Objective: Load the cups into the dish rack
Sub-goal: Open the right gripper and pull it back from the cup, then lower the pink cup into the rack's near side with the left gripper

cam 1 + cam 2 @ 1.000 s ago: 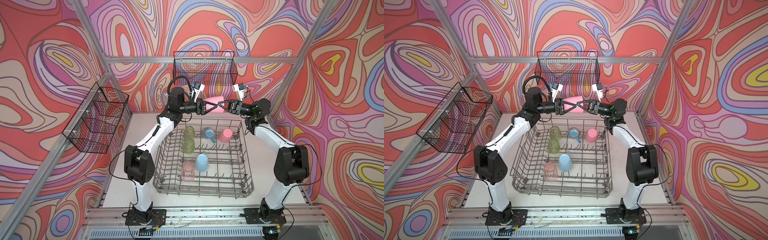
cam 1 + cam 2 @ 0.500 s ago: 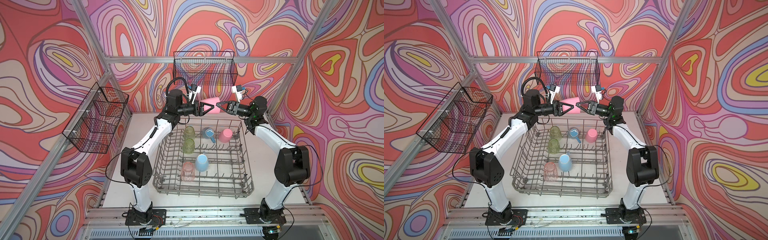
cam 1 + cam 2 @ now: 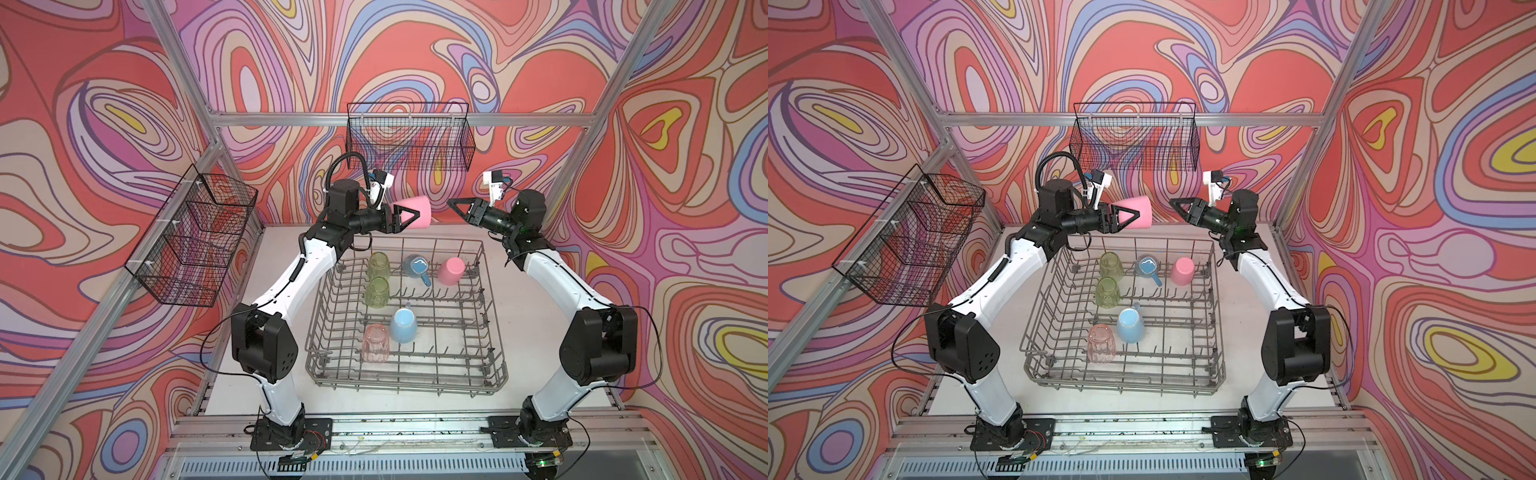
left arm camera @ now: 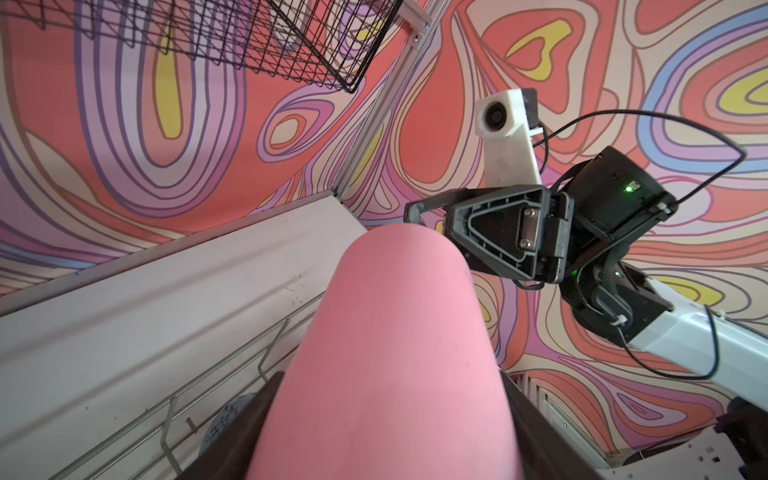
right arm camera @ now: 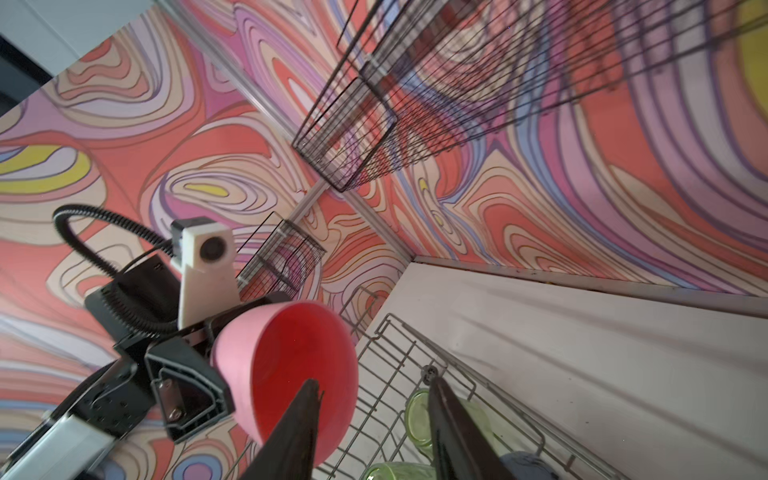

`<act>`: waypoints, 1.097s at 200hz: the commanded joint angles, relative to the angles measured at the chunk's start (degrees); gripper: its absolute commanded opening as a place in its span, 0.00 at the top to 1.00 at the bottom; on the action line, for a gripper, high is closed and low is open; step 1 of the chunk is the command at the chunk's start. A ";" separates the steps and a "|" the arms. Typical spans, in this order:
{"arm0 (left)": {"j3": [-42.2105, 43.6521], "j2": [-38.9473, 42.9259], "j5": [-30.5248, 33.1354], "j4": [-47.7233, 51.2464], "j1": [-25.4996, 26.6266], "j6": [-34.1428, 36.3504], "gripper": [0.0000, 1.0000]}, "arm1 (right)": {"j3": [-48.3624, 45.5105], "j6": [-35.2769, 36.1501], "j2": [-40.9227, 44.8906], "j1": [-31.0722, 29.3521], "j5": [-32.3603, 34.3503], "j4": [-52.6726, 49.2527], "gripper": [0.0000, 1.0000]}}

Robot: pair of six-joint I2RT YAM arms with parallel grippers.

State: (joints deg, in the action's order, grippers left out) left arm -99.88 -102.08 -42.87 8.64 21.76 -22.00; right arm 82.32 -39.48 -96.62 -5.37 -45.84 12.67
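Note:
An opaque pink cup (image 3: 419, 208) (image 3: 1140, 212) (image 4: 386, 353) lies sideways in the air over the dish rack's far edge. My left gripper (image 3: 409, 218) (image 3: 1127, 216) (image 4: 386, 436) is shut on its base end. Its red inside (image 5: 299, 361) faces my right gripper (image 3: 455, 204) (image 3: 1177, 203) (image 5: 374, 390), which stands open and empty a short gap to the right. The grey dish rack (image 3: 405, 384) (image 3: 1125, 384) holds two yellow-green tumblers (image 3: 379, 266) (image 3: 377, 292), two blue mugs (image 3: 417, 266) (image 3: 403, 326), a pink cup (image 3: 450, 270) and a translucent pink tumbler (image 3: 375, 343).
A black mesh basket (image 3: 409, 137) hangs on the back wall just above both grippers. Another black mesh basket (image 3: 191, 237) hangs on the left wall. Aluminium posts stand at the back corners. White table surface (image 3: 532, 332) borders the rack.
Both grippers met at the pink cup a second ago. The right one has opened and drawn back to the right; the left one keeps the cup and has shifted slightly left.

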 commanded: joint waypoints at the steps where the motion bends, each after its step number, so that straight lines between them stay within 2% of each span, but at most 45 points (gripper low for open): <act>1: -1.46 1.71 3.52 7.51 0.37 4.11 0.40 | -0.41 5.70 2.15 0.50 12.95 -11.99 0.56; 34: -4.74 1.11 8.96 15.72 2.63 9.66 0.40 | -0.12 7.01 2.64 1.80 26.49 -22.15 0.56; 80: -10.36 -0.84 15.44 27.86 8.05 18.94 0.40 | -4.91 3.45 5.77 5.68 32.19 -23.57 0.56; 122: -16.00 -4.21 19.80 38.78 14.05 28.25 0.40 | -10.12 0.67 8.96 9.13 34.56 -22.44 0.56; 166: -18.66 -7.11 26.33 45.09 20.41 35.59 0.40 | -13.47 -1.21 10.60 11.52 35.71 -22.07 0.56; 219: -20.18 -10.54 33.40 48.86 26.18 39.69 0.40 | -17.67 -3.66 13.36 14.39 36.30 -20.95 0.55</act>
State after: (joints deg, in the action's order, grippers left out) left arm -118.10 -111.33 -13.76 53.36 46.41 13.47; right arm 66.28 -41.58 -85.91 8.08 -10.85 -9.52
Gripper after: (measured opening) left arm 0.721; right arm 0.444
